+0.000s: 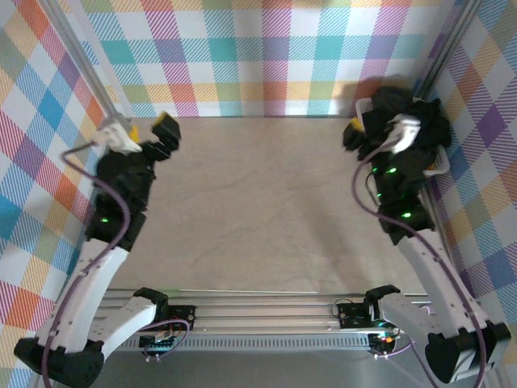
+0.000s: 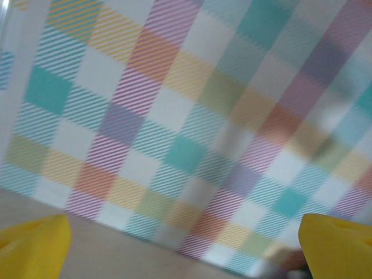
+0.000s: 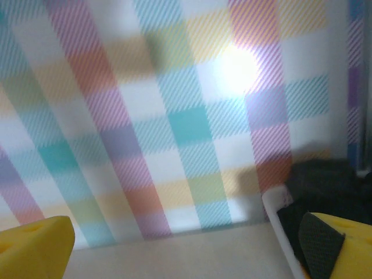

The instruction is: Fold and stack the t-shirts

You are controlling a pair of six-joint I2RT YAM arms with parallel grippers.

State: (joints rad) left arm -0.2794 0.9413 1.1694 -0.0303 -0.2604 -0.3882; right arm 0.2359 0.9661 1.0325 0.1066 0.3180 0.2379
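The black t-shirts (image 1: 400, 101) lie heaped in a white basket (image 1: 440, 167) at the table's back right corner. In the right wrist view the t-shirts (image 3: 325, 183) bulge over the basket's white rim (image 3: 278, 212) at the right. My right gripper (image 1: 355, 131) hovers just left of the basket, facing the back wall. Its jaws stand open and hold nothing (image 3: 186, 253). At the back left my left gripper (image 1: 164, 131) also faces the wall. It is open, with nothing between its yellow fingertips (image 2: 186, 253).
The beige tabletop (image 1: 258, 210) stretches between the two arms. Checked walls (image 1: 266, 56) close in the back and both sides. A metal rail (image 1: 266, 311) runs along the near edge.
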